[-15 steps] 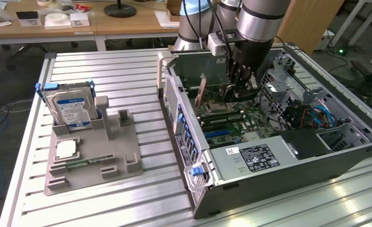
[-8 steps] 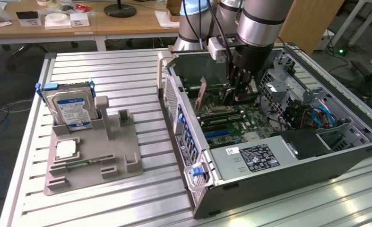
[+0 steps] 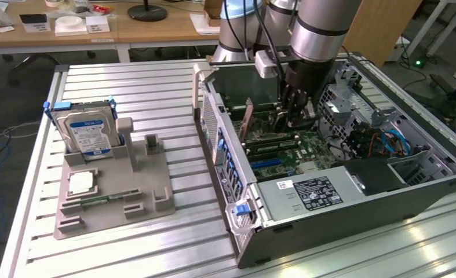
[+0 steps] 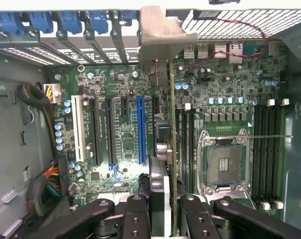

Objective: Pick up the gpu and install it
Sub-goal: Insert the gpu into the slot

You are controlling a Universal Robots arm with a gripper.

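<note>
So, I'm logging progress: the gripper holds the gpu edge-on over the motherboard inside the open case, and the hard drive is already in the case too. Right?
Not quite. The hard drive stands in the grey holder on the table, outside the case, as the exterior view shows. The rest holds: the gripper grips the gpu edge-on over the motherboard.

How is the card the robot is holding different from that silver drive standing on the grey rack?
The gpu is a thin green board held edge-on in the tool inside the computer case; the hard drive is a thick silver block with a blue-white label, outside on the rack. Both stand upright.
</note>
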